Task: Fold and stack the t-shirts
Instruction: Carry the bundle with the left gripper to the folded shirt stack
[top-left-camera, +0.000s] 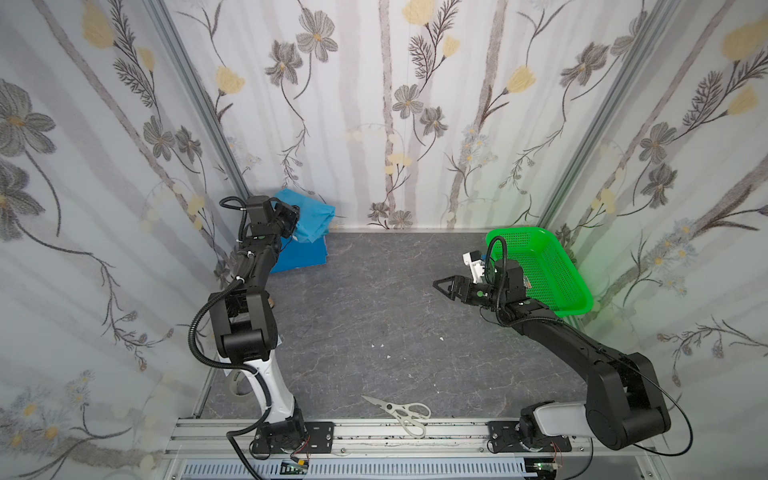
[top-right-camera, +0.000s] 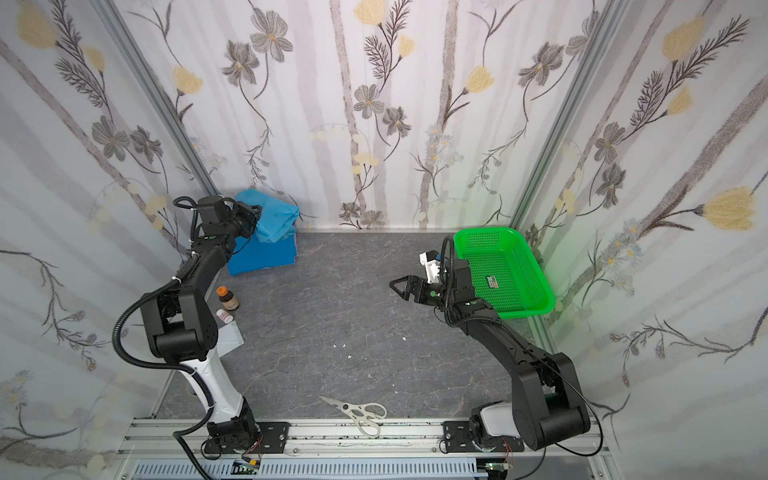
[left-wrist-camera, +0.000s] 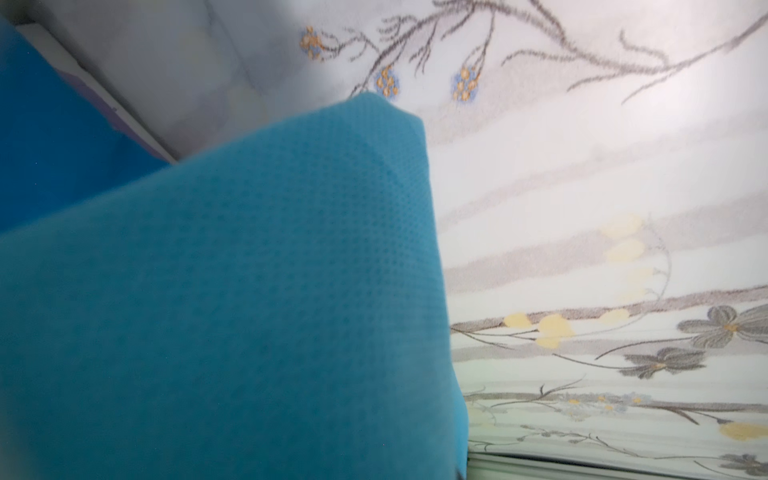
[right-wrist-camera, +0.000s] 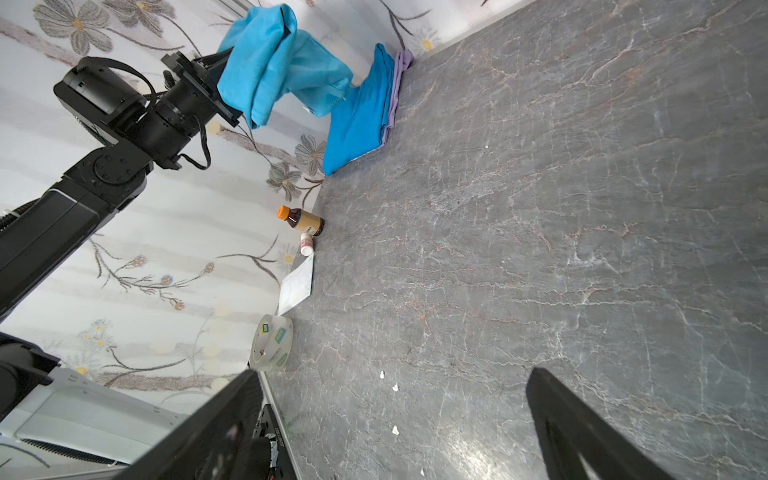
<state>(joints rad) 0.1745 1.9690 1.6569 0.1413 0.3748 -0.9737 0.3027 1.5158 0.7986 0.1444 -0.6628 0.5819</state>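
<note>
- Holding the light sky-blue t-shirt up off the table, my left fingers are clamped on a bunched part of it. It drapes over them in the far left corner, close to the wall.
- I judge it hangs there because the darker blue t-shirt lies folded flat just below, on a purple cloth. This looks like the stacking step. I cannot tell whether the hanging tail touches the pile.
- The lifted shirt looks more bunched than neatly folded.
- My right fingers stand wide apart with nothing between them. They hover over bare table just beside the green basket, well apart from both shirts and, I'd say, parked out of the way.
- The basket sits at the far right and holds no cloth. I see only a small sticker on its floor.
- Lowering will need care so the tail lands on the pile and not beside it.
</note>
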